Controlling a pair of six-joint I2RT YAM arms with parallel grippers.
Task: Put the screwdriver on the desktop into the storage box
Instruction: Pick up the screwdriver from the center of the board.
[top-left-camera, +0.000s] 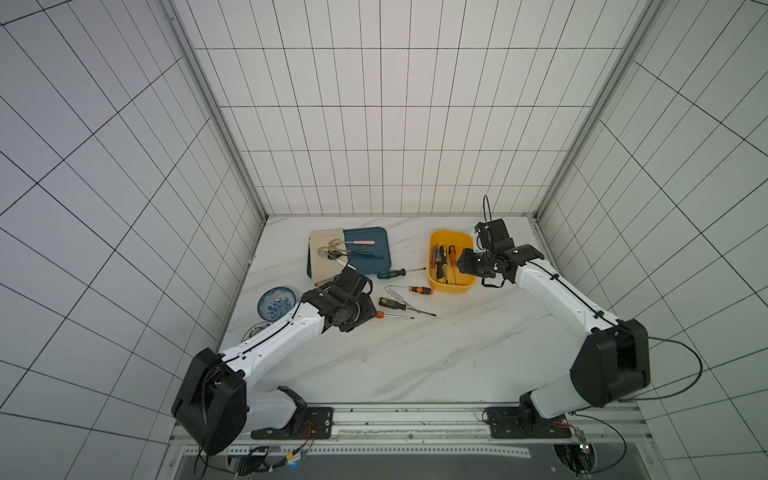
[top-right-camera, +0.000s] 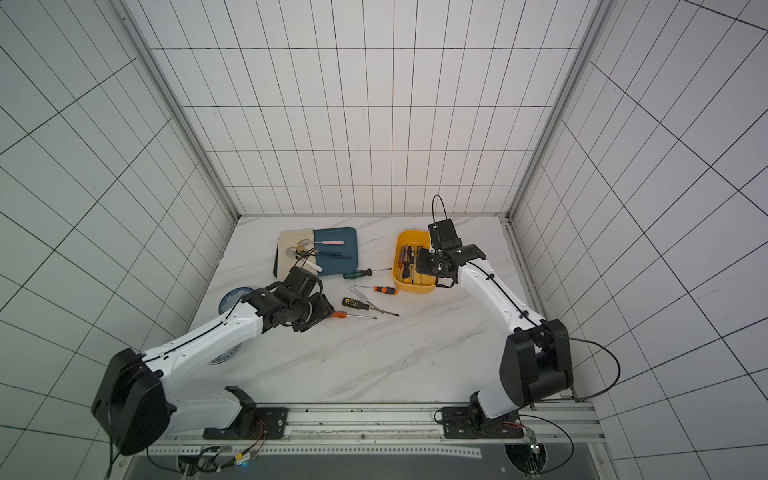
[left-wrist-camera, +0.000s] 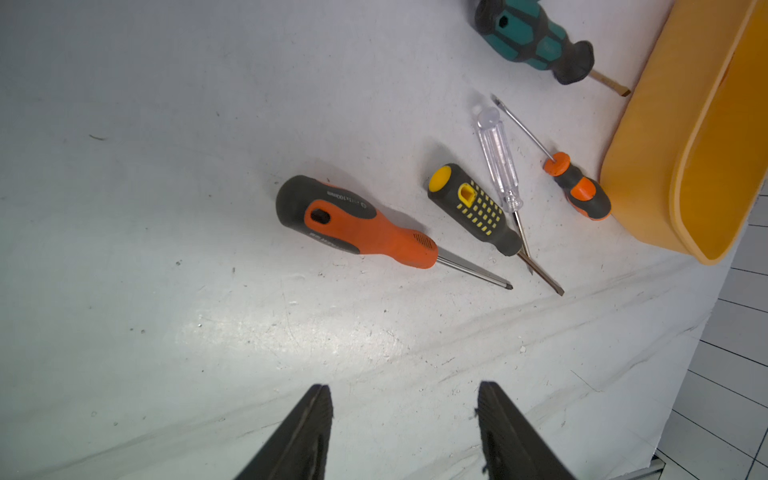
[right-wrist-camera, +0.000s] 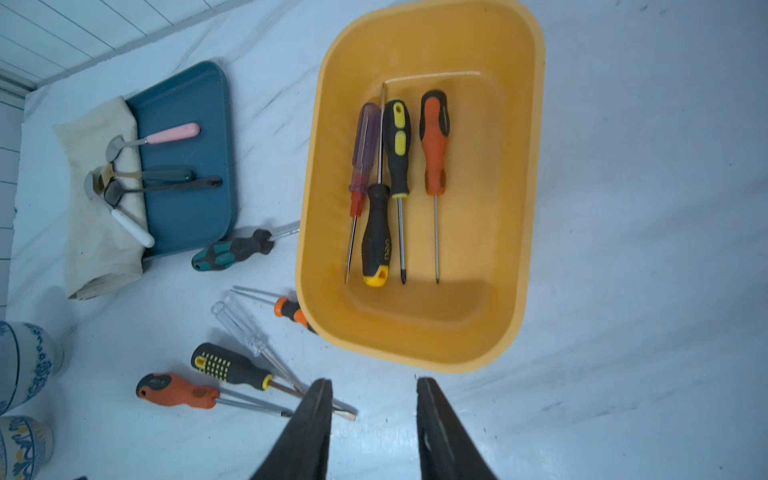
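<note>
Left fingers (left-wrist-camera: 309, 432) apart, empty, tilted down over desktop (left-wrist-camera: 166, 208); right fingers (right-wrist-camera: 309, 428) apart, empty, near storage box (right-wrist-camera: 515, 208).

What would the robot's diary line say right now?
storage box: four screwdrivers inside | desktop: five loose screwdrivers | left gripper: open, empty | right gripper: open, empty, near box

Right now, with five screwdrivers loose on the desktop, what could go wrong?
The clear screwdriver lies with its shaft across that of the black-yellow screwdriver, so lifting one may drag the other. The small orange screwdriver lies close beside the storage box wall, leaving little room to grip it without shoving the box.
</note>
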